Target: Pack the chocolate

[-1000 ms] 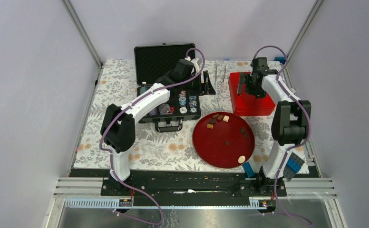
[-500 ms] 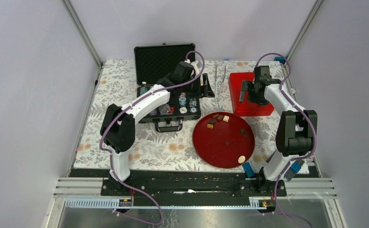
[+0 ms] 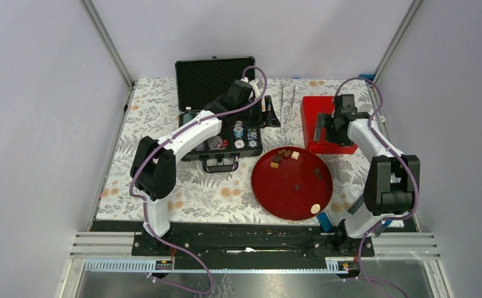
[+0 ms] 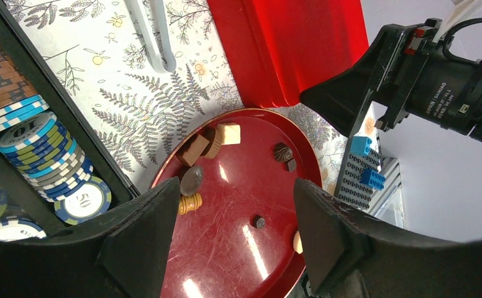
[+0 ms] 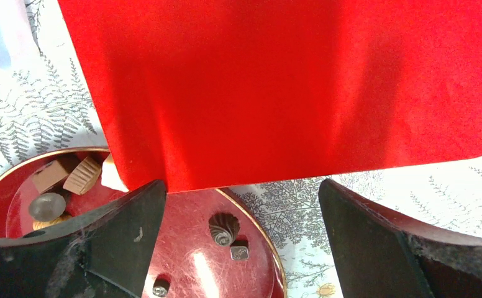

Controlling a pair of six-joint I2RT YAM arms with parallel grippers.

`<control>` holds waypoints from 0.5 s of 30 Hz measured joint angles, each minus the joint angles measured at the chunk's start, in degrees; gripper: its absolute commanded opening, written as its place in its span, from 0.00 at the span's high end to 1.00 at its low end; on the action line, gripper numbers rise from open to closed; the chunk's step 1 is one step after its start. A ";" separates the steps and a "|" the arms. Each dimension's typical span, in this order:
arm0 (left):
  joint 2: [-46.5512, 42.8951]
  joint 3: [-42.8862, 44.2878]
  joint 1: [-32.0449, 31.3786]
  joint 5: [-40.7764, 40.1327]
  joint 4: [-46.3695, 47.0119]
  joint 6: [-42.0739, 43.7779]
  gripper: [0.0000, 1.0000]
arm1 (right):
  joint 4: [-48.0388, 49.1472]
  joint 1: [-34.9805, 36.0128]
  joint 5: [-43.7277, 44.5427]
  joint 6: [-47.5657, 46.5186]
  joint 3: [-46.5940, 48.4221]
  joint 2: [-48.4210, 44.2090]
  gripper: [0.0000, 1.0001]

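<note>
Small brown, tan and cream chocolate pieces sit on the round dark-red plate: a cluster at 11 o'clock, a cream one at 5. The flat red box half-hides one piece in the right wrist view. Right gripper over the box's 6 o'clock edge, left gripper at 3 o'clock of the open black chip case. Both jaws are spread wide, empty.

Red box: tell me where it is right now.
In the top view, the red box sits at the table's far right, just beyond the round red plate and right of the metal tweezers.

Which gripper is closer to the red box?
Right. The right gripper hangs over the red box; the left gripper is beside the black case, left of the box.
</note>
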 measured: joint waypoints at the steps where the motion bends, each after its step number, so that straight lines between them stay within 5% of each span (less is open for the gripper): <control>1: 0.00 0.00 0.02 0.02 0.02 -0.02 0.30 | -0.09 -0.02 -0.15 0.11 0.02 0.00 0.00; 6: -0.13 -0.37 0.02 0.02 0.02 -0.02 0.30 | -2.45 -0.04 -0.98 0.48 1.53 -0.07 0.00; 15: -0.46 -0.92 0.00 0.00 0.04 -0.02 0.30 | -5.66 -0.04 -2.01 0.59 17.73 -0.04 0.00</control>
